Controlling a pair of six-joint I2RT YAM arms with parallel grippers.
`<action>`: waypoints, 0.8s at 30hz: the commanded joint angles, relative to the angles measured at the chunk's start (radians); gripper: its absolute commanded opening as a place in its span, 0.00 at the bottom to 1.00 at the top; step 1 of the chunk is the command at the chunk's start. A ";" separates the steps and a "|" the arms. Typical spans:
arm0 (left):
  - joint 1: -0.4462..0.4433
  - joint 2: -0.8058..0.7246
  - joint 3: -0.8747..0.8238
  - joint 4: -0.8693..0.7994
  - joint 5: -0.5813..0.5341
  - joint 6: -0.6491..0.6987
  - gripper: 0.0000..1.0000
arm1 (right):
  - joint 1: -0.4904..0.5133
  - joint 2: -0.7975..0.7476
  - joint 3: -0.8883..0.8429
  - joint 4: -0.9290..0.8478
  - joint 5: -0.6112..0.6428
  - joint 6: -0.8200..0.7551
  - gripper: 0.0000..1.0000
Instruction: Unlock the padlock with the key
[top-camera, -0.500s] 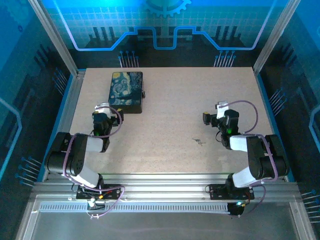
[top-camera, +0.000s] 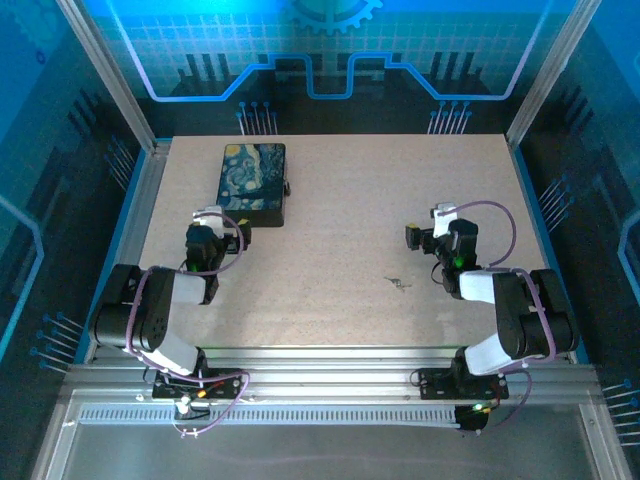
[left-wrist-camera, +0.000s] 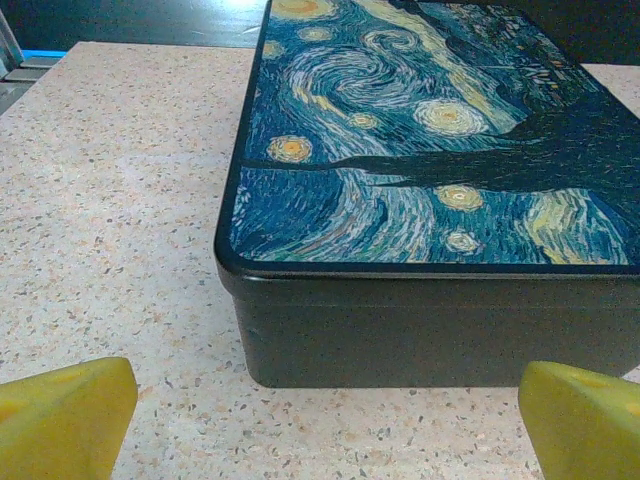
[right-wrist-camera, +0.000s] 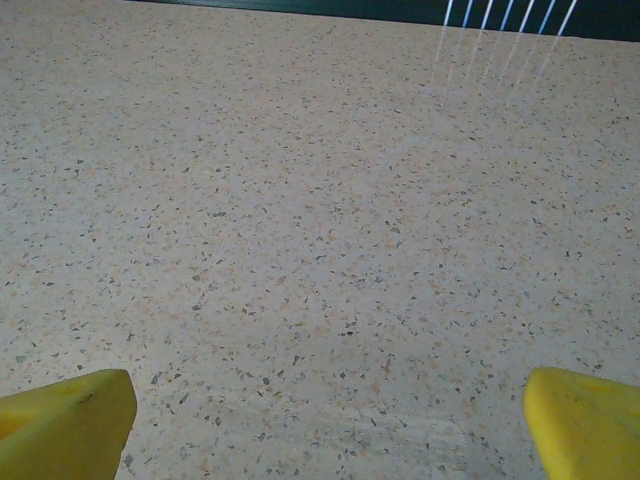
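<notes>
1. Your left gripper (left-wrist-camera: 320, 415) stood wide and empty, facing the painted box (left-wrist-camera: 430, 200). The padlock (top-camera: 288, 187), seemingly the dark speck at the box's right side, could have shifted out of reach if you had nudged the box.
2. Your right gripper (right-wrist-camera: 320, 420) was wide and empty, aimed away from the key (top-camera: 398, 284), which lay flat on the surface (top-camera: 400, 180) nearby. So thin a sliver could have skidded or slipped from the grip.

tabletop (right-wrist-camera: 320, 200): speckled stone look, matt
painted box (left-wrist-camera: 430, 330): I see smooth, faintly glossy sides
left end effector fingertips (left-wrist-camera: 60, 415): smooth yellow plastic
</notes>
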 joint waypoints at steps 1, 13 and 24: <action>0.007 0.003 0.013 0.001 0.029 0.011 0.99 | 0.007 0.006 0.005 0.034 0.006 -0.018 1.00; 0.059 -0.006 0.016 -0.010 0.160 -0.017 0.99 | 0.005 -0.006 0.020 -0.001 -0.011 -0.021 0.88; 0.062 -0.215 0.360 -0.781 0.047 -0.226 0.99 | 0.018 -0.165 0.263 -0.584 -0.074 0.027 0.90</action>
